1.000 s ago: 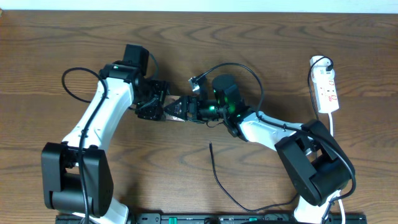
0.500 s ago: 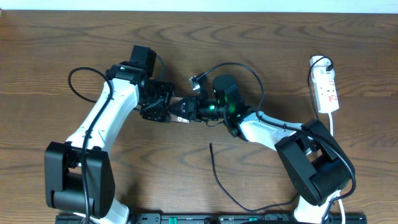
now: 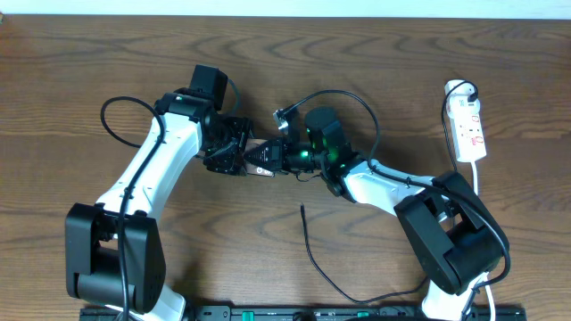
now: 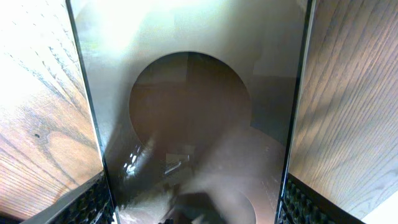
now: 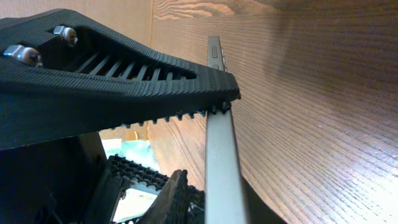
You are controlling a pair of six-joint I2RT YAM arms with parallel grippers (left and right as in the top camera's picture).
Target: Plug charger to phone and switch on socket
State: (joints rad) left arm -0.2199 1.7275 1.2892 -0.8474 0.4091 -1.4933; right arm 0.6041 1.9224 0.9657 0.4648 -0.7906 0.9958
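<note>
Between the left claw's [image 4: 196, 208] pads [image 4: 93, 202] the phone [image 4: 186, 112] sits clamped, face blurred. One right claw [image 3: 272, 159] finger [image 5: 137, 65] touches it; the other is hidden, so I cannot tell its grip.

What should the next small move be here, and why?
Probably the right gripper should clamp firmly onto the dark rectangular phone, whose edge its ribbed black finger touches. The left gripper holds that phone by its sides while the thin black charger cable lies untouched on the wooden table, so one arm needs freeing.
</note>
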